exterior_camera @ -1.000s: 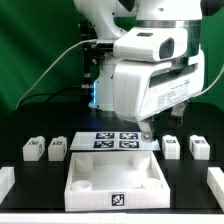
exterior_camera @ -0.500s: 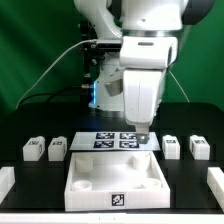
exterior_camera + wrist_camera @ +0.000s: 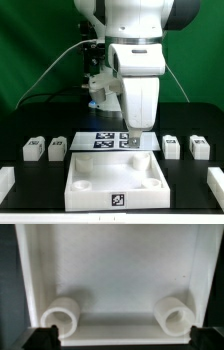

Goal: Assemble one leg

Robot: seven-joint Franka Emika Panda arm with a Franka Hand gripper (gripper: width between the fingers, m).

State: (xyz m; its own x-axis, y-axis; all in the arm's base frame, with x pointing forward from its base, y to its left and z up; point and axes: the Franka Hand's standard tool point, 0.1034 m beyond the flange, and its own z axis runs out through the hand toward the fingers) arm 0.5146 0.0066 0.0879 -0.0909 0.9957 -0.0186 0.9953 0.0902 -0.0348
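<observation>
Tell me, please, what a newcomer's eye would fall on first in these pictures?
The big white arm fills the centre, its open gripper low over the marker board. In front lies a white tray-like piece with raised rims; tagged legs stand in pairs at the exterior view's left and right.

white leg (image 3: 36, 149) bears black-and-white square tags; white tray (image 3: 85, 193); black table (image 3: 30, 182); green backdrop (image 3: 30, 60).

Bright, even light fills the exterior view and glares off the white arm (image 3: 140, 60). The wrist view is soft and blurred, and its tray (image 3: 120, 280) looks washed out.
</observation>
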